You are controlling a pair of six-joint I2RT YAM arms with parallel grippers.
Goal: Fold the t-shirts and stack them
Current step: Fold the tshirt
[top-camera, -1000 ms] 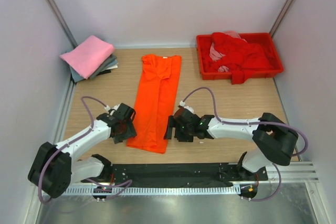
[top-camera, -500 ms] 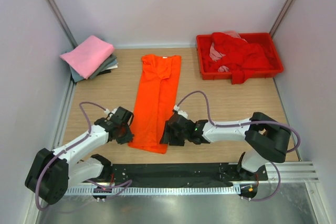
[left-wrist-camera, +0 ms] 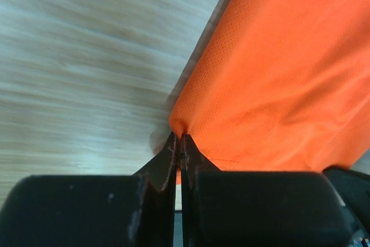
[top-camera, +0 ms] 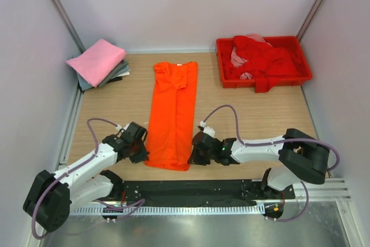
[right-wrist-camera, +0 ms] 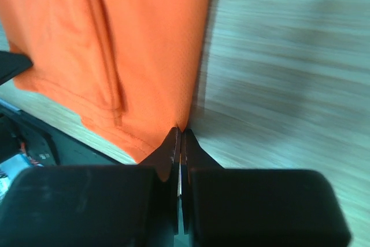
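CLERK: Item one, the piece in work?

ARMS: Orange t-shirt (top-camera: pixel 171 117). It lies flat on the table (top-camera: pixel 254 114) as a long narrow strip on the 12-to-6 line, collar end toward 12, hem toward 6.

CLERK: Item two, your jaws?

ARMS: My left gripper (top-camera: pixel 139 153), at 7 o'clock, is clenched on the strip's 9 o'clock edge near the hem; my wrist view shows the cloth puckered at the tips. My right gripper (top-camera: pixel 195 153), at 5 o'clock, is closed on the 3 o'clock edge, also near the hem. Both sit low at the table.

CLERK: Item three, other stock?

ARMS: Pink t-shirt (top-camera: pixel 97 61), folded, on top of a grey t-shirt (top-camera: pixel 118 72), at 10 o'clock. Red t-shirts (top-camera: pixel 263 56), heaped unfolded in the red plastic tray (top-camera: pixel 305 62), at 2 o'clock.

CLERK: Step in hand?

ARMS: By my reading, the sides are already folded in and I have just taken hold of the hem to straighten the strip. The task is partway: two pieces stacked, this one in work, the tray's contents waiting.

CLERK: Next move requires?

ARMS: Both grips kept tight, kept low and drawn toward 3 and slightly toward 6, to straighten the strip on the table. An uneven pull would skew the strip.
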